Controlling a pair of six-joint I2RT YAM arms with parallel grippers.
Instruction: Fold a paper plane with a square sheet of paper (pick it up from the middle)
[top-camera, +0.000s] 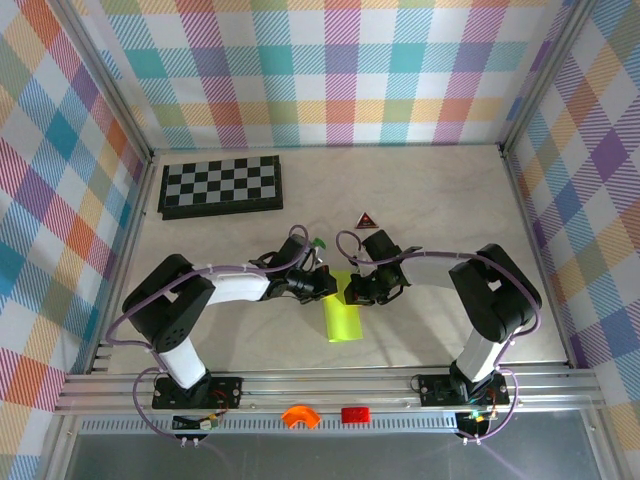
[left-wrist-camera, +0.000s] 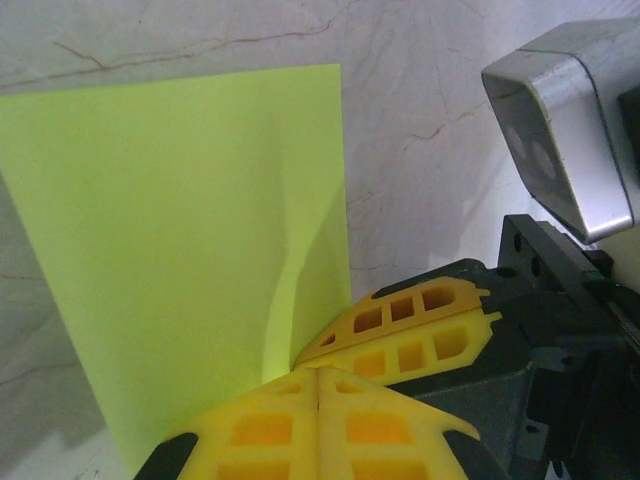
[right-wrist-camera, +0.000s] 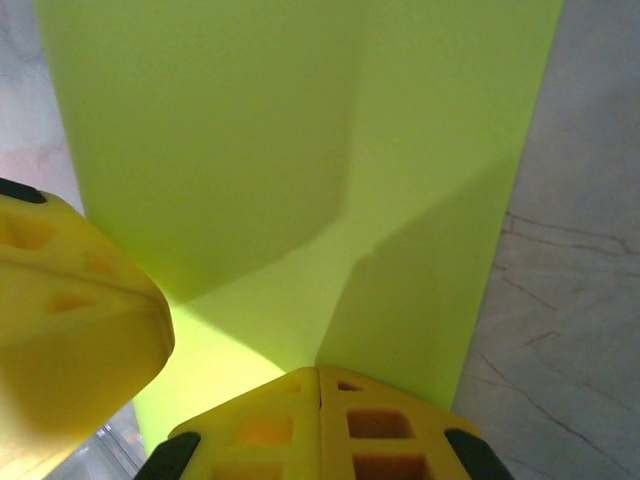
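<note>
Two grippers meet near the middle of the paper (top-camera: 343, 322), which lies on the table (top-camera: 450, 200) between the arms. The left gripper (left-wrist-camera: 318, 392) has its jaws pressed together near the paper's middle. The right gripper (right-wrist-camera: 318, 402) is closed too, its tips over the sheet's middle. Whether either has an edge caught between its fingers is hard to tell; probably they only press. A crease runs lengthwise and one flap stands a little proud. To fold well, one tip should pin the crease while the other sweeps the flap flat, slowly, so the paper cannot slide.
</note>
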